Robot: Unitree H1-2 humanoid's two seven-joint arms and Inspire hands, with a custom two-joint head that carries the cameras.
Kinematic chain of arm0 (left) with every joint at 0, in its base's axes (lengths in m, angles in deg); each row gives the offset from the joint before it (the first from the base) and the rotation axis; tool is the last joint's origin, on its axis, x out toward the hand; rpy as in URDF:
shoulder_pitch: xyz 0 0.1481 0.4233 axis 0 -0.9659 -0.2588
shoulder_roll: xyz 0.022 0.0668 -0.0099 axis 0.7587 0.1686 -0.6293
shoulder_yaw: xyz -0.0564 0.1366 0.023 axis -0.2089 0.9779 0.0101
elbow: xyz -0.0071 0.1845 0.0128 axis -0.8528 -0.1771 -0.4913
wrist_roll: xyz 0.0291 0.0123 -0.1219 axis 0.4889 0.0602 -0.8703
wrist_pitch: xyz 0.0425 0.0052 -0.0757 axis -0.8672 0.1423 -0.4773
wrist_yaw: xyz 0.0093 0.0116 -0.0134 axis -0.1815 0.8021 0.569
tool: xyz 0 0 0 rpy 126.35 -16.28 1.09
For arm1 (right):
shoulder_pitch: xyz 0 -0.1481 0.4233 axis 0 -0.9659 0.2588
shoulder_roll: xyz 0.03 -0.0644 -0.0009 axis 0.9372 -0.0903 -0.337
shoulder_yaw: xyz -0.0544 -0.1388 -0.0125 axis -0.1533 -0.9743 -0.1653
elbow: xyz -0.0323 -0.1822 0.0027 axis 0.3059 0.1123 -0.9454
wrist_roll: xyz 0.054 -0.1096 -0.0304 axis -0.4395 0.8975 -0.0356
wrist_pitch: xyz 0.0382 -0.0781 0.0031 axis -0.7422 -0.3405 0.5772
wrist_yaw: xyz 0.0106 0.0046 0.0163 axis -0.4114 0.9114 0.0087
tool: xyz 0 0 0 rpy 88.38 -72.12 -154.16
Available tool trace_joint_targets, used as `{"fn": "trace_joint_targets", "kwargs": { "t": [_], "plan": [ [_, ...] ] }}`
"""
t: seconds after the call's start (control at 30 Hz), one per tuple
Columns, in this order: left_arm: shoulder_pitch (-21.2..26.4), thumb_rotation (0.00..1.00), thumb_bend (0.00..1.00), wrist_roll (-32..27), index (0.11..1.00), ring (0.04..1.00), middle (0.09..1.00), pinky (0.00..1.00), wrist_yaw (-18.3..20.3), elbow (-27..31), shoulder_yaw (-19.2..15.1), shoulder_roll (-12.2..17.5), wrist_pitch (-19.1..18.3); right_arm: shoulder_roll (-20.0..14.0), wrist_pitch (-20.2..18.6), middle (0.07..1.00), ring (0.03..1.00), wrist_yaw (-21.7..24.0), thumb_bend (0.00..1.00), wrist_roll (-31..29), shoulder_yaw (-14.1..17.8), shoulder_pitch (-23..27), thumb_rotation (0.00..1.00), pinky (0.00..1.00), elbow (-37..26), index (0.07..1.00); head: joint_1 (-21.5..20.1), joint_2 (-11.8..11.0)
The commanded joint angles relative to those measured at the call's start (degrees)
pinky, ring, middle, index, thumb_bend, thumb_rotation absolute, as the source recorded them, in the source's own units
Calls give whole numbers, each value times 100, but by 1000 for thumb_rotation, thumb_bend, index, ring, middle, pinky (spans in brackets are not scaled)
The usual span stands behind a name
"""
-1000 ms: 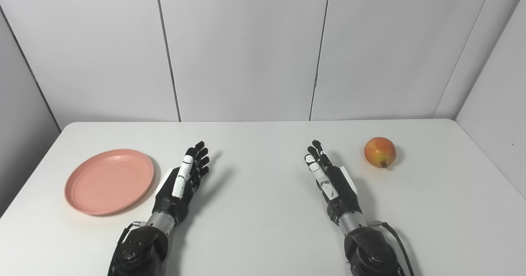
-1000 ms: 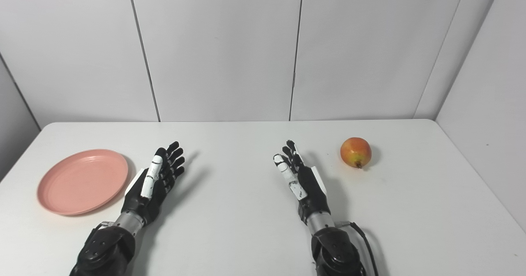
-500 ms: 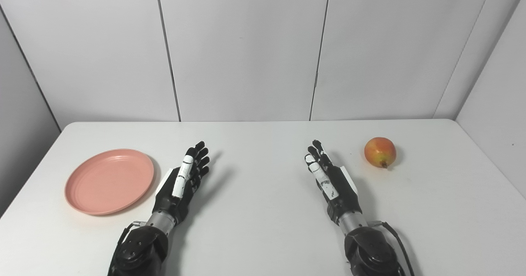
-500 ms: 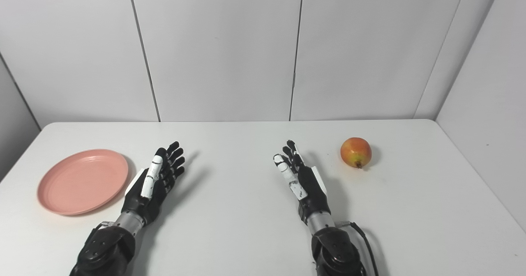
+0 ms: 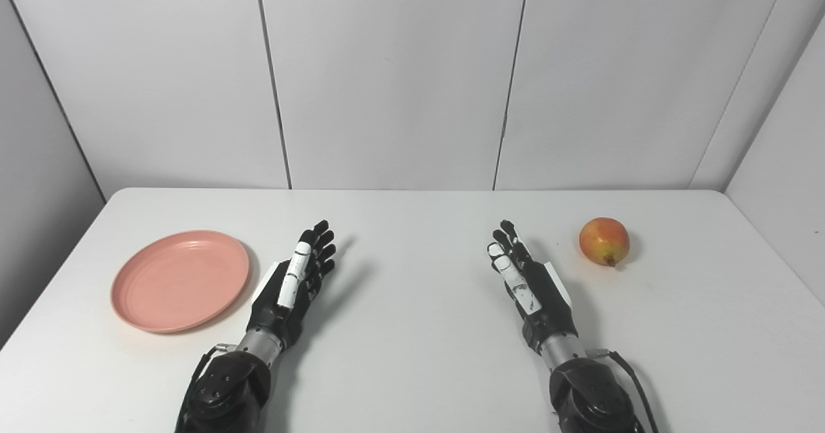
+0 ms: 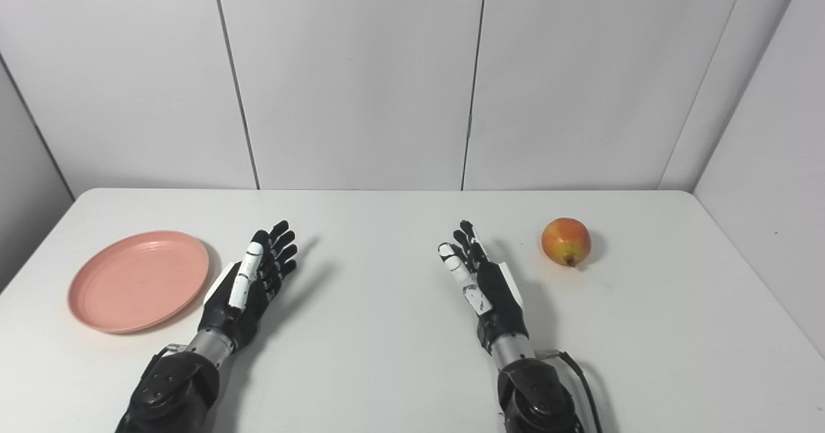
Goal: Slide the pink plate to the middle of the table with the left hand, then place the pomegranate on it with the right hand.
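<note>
A pink plate (image 5: 180, 279) lies flat on the white table (image 5: 412, 330) at the left. My left hand (image 5: 291, 285) rests just right of the plate, a small gap from its rim, fingers stretched out and apart, holding nothing. A red-yellow pomegranate (image 5: 604, 241) sits on the table at the right. My right hand (image 5: 530, 285) lies left of and nearer than the fruit, clearly apart from it, fingers extended and empty.
White wall panels (image 5: 393, 78) stand close behind the table's far edge, and side walls close in at left and right. A black cable (image 5: 635, 384) trails from my right forearm.
The whole picture has shifted slightly to the right and tilted a little clockwise, so the camera moved. Hands, plate and pomegranate keep their places relative to one another.
</note>
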Motion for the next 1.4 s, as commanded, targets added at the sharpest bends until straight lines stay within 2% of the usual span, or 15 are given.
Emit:
{"fn": "trace_joint_targets", "kwargs": {
  "t": [0.0, 0.27, 0.53, 0.67, 0.87, 0.9, 0.93, 1.1, 1.23, 1.37],
  "plan": [
    [55, 1000, 565, 77, 1000, 999, 1000, 987, 34, -31, 43, -50, 51, -28, 43, 967, 939, 35, 670, -29, 20, 177, 759, 953, -186, 988, 14, -29],
    [53, 1000, 535, 70, 1000, 988, 990, 976, -1, -111, 20, -85, 127, -30, 35, 963, 943, 12, 673, 33, -5, 143, 755, 997, -190, 986, 41, -106],
    [47, 1000, 511, 103, 989, 982, 983, 968, -29, -148, 24, -104, 181, -18, 101, 966, 943, 21, 670, 30, 24, 144, 752, 977, -155, 991, 164, -160],
    [47, 1000, 501, 130, 997, 990, 989, 978, -29, -211, 22, -169, 237, -58, 59, 968, 946, 35, 665, 10, 49, 112, 756, 984, -177, 992, 427, -267],
    [64, 963, 496, 282, 973, 971, 972, 956, -225, -463, 11, -373, 526, -188, 280, 974, 961, 216, 635, -183, 125, 52, 738, 974, -69, 1000, 1126, -593],
    [68, 963, 494, 322, 969, 968, 969, 951, -261, -501, 14, -397, 565, -204, 299, 974, 961, 239, 632, -203, 135, 47, 738, 974, -55, 1000, 1126, -593],
    [70, 963, 494, 425, 968, 967, 969, 950, -279, -538, 66, -407, 627, -224, 317, 974, 961, 262, 631, -232, 153, 31, 738, 974, -53, 1000, 1333, -704],
    [61, 1000, 501, 630, 997, 996, 998, 971, -234, -581, 242, -448, 719, -316, 527, 970, 956, 361, 591, -333, 224, -9, 746, 988, 71, 1000, 1709, -917],
    [63, 1000, 517, 696, 1000, 999, 1000, 972, -238, -709, 283, -505, 1009, -360, 752, 977, 958, 446, 585, -410, 261, 29, 750, 992, 293, 1000, 1903, -1041],
    [63, 1000, 521, 906, 999, 989, 999, 953, -390, -879, 306, -538, 1474, -421, 873, 983, 962, 488, 554, -384, 248, 9, 759, 999, 347, 1000, 1981, -1130]
  ]
}}
